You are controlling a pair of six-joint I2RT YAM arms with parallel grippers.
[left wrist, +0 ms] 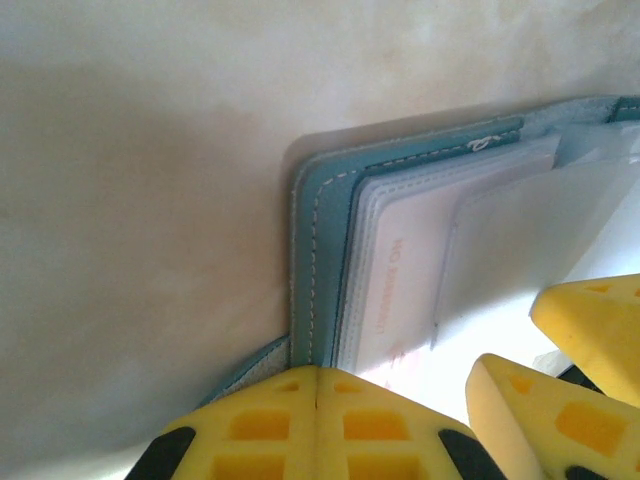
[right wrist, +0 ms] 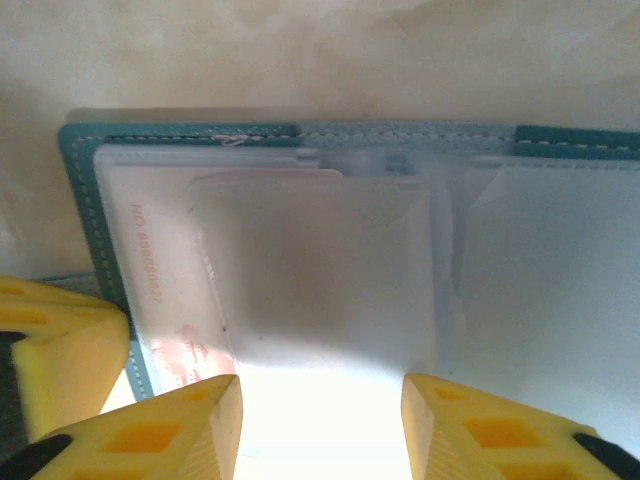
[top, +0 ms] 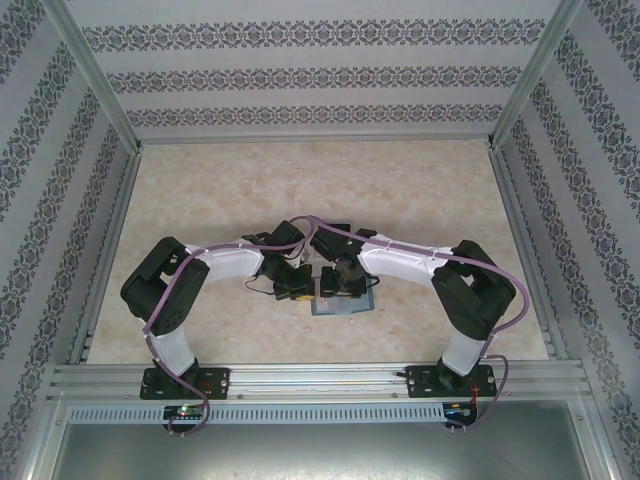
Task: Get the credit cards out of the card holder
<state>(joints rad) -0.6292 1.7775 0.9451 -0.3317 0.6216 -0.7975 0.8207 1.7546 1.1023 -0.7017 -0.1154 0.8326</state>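
Note:
The teal-blue card holder [top: 346, 304] lies open on the table between the two arms. Its clear inner sleeves hold a pinkish-white credit card [right wrist: 160, 290] with red print, seen too in the left wrist view [left wrist: 395, 290]. A second pale card face [right wrist: 312, 262] lies over the sleeves; whether it is free of its slot I cannot tell. My left gripper [left wrist: 318, 372] is shut, its tips resting on the holder's stitched teal border [left wrist: 318, 250]. My right gripper [right wrist: 320, 398] stands open just above the pale card, nothing between its fingers.
The holder sits on a beige marbled tabletop [top: 300, 190] near the front rail [top: 320, 375]. Patterned walls enclose the table on three sides. The two grippers are very close: the right fingers [left wrist: 590, 325] crowd the left wrist view.

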